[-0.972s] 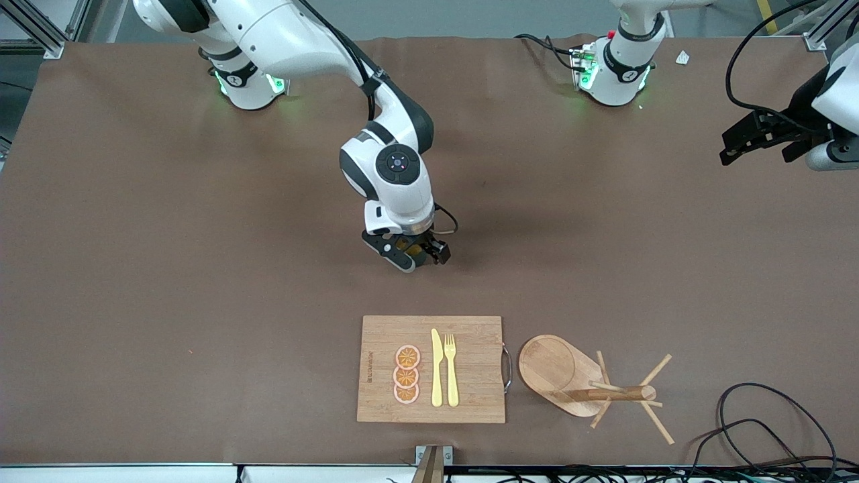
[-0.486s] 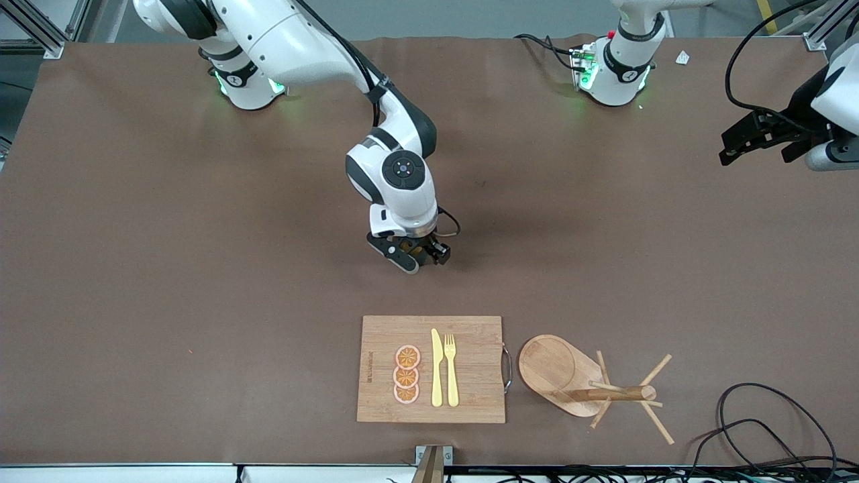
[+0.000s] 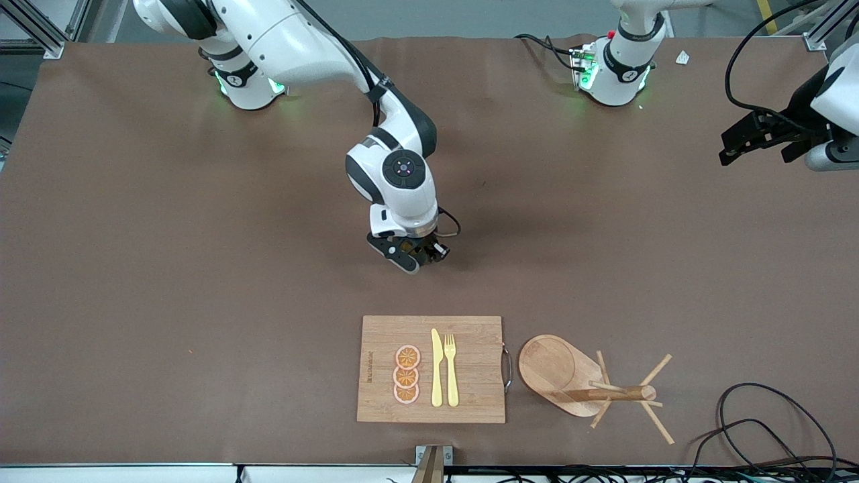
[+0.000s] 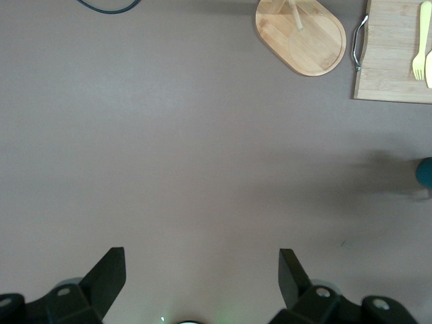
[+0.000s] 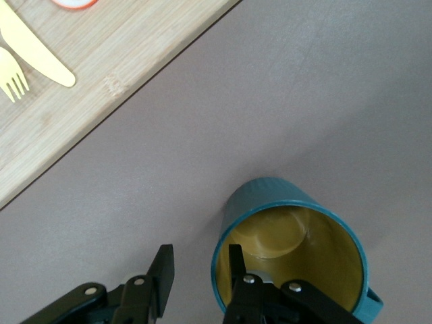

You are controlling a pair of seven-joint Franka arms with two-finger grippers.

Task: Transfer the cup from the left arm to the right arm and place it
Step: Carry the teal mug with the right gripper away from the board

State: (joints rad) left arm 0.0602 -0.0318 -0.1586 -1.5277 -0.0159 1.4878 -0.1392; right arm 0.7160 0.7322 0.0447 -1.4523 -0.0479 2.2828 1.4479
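In the middle of the brown desk [image 3: 201, 268], farther from the front camera than the bamboo cutting board [image 3: 382, 335], the right gripper [image 3: 417, 257] is down low at the cup [image 5: 297, 223], and the right wrist view tells the story: the teal, ribbed cup stands upright on the desk with its amber inside open to the camera, one finger [image 5: 237, 270] dipping inside the rim and the other finger [image 5: 162, 270] outside the wall, a narrow gap between them with the cup's wall in it. Whether the pads are actually pressing that wall, I cannot tell. The cup's little handle pokes out on the side away from the outer finger. From the front view the cup is almost wholly hidden under the right gripper. On the cutting board lie a yellow knife [image 3: 437, 367], a yellow fork [image 3: 451, 369] just beside it, and three orange slices [image 3: 407, 374] in a row. Next to the board, toward the left arm's end, a wooden mug tree [image 3: 590, 386] lies tipped on its side. The left gripper [image 4: 202, 273] hangs over bare desk at its own end, fingers spread wide, nothing between them, waiting.
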